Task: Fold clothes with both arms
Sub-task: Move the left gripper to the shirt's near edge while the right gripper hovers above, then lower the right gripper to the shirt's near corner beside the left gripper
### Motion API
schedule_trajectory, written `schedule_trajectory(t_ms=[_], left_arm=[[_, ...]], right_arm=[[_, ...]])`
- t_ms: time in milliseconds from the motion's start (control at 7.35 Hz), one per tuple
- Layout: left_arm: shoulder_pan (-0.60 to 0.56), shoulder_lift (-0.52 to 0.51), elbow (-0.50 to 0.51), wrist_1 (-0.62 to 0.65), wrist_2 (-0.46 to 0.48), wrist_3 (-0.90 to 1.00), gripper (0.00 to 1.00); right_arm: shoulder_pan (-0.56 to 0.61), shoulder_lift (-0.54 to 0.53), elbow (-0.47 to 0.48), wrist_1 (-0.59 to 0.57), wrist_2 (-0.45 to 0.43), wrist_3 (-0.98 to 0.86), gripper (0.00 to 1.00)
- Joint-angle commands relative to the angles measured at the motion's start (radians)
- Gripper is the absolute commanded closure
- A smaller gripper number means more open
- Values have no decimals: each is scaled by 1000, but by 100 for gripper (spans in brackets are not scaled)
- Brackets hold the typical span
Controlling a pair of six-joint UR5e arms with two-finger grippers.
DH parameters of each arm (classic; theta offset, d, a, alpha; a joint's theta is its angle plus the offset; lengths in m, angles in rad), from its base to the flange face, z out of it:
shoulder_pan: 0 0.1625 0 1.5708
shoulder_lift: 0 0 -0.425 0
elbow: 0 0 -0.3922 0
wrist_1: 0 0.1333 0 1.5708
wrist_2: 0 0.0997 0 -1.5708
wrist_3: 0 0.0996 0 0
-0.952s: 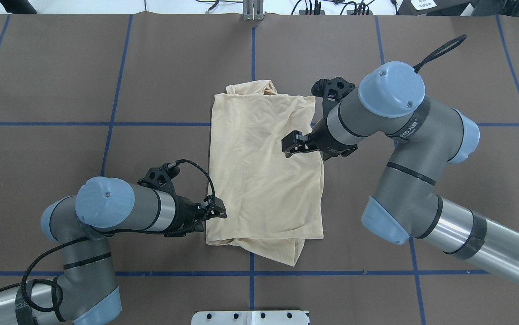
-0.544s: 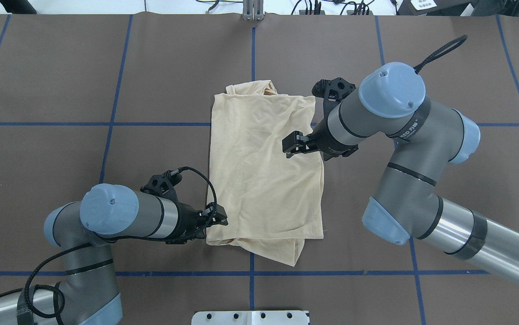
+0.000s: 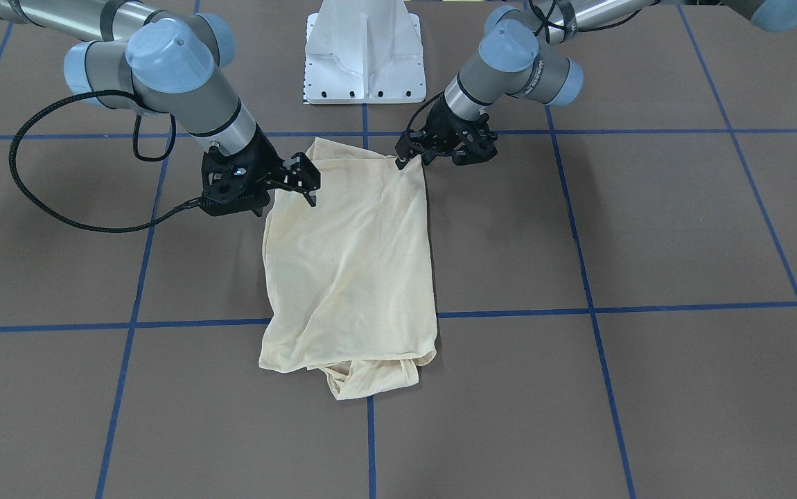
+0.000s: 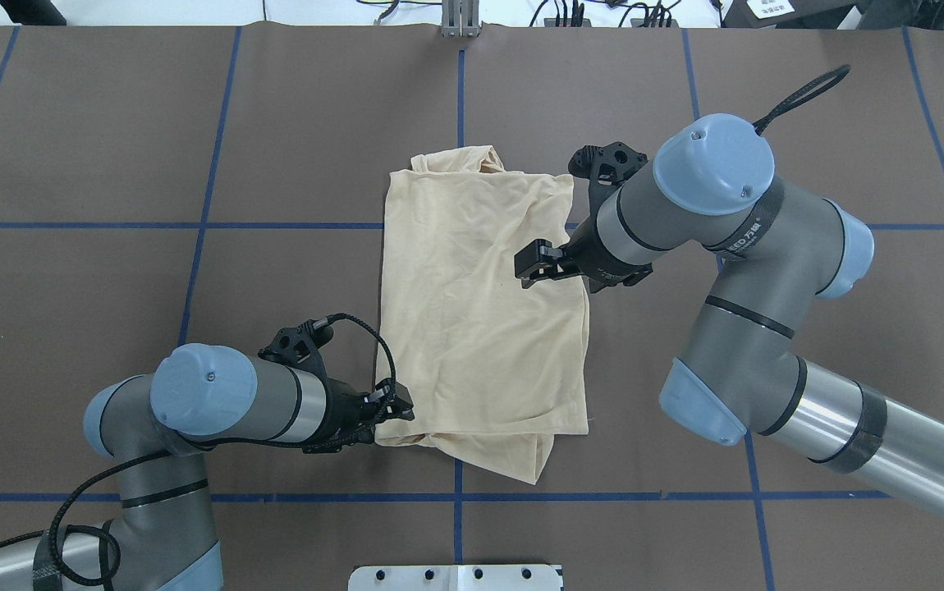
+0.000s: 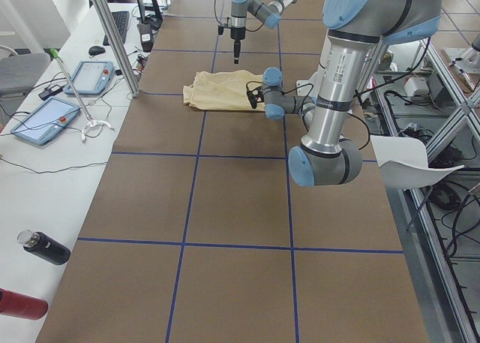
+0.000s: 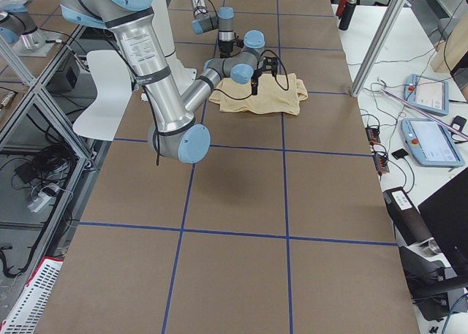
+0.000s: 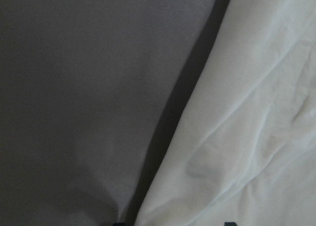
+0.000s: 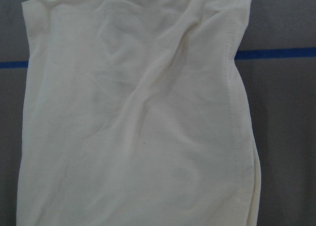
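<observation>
Overhead exterior: shirt (image 4: 472, 320) lies as a folded strip, long axis running fwd from robot. Left gripper (image 4: 396, 404), jaws apart, sits at the near corner, cloth edge just to its right. Right gripper (image 4: 524, 272), also spread, hovers over the opp. edge, mid-length.

overhead opposite front view, sides along table (image 5: 240, 200), wrists close on shirt (image 8: 138, 112)
</observation>
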Motion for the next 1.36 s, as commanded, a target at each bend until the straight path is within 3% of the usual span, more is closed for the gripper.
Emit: schedule_trajectory(t_ms=[0, 272, 408, 544, 1224], left_arm=[[8, -2, 1, 0, 0, -11, 56], [25, 0, 3, 1, 0, -11, 74], [25, 3, 3, 1, 0, -11, 91], [25, 3, 1, 1, 0, -11, 100], [14, -5, -40, 1, -3, -10, 100]], right_arm=[[1, -1, -2, 0, 0, 0, 0], [1, -8, 0, 0, 3, 0, 0], [1, -8, 0, 0, 3, 0, 0], [1, -10, 5, 0, 3, 0, 0], [-58, -43, 11, 0, -18, 59, 0]])
